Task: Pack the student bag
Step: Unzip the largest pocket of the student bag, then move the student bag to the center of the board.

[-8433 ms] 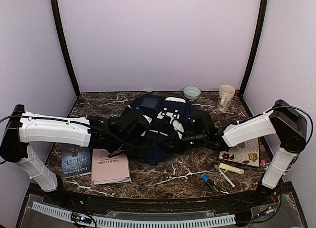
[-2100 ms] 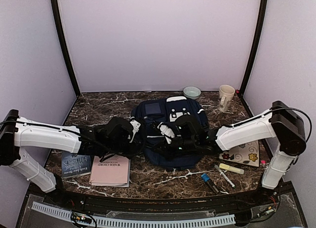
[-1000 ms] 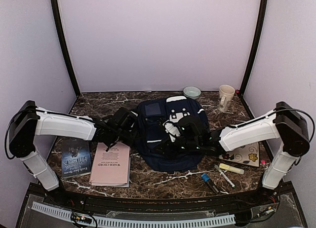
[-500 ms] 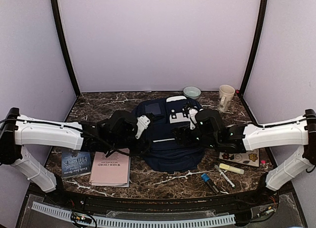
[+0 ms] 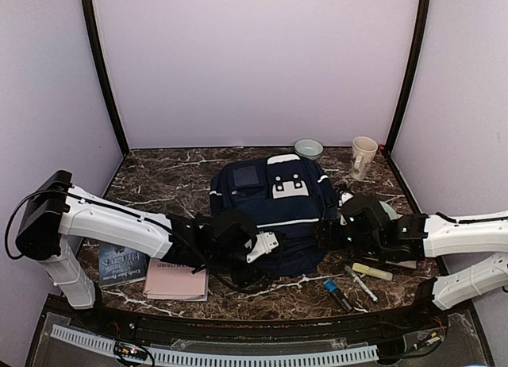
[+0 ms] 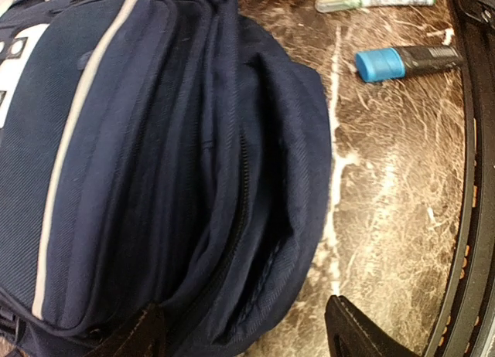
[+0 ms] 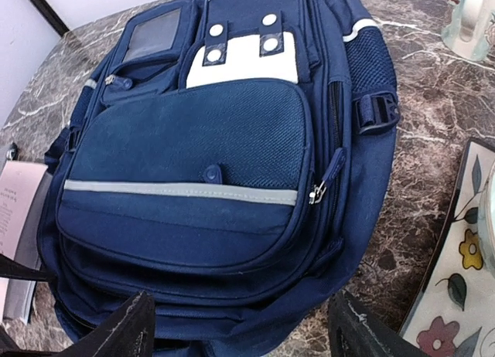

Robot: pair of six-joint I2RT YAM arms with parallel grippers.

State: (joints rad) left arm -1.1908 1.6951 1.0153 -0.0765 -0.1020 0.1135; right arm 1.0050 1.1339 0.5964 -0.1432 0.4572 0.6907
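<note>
Both my jaws stood apart and empty beside the student bag (image 5: 274, 204); I needed to pinch its zipper (image 6: 244, 188) gently.

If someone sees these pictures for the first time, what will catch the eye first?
The navy student bag lies flat in the middle of the marble table, front pocket up, filling both wrist views. The left pincer and right pincer stand open by its near end, one on each side. A cream mug stands at the back right.
</note>
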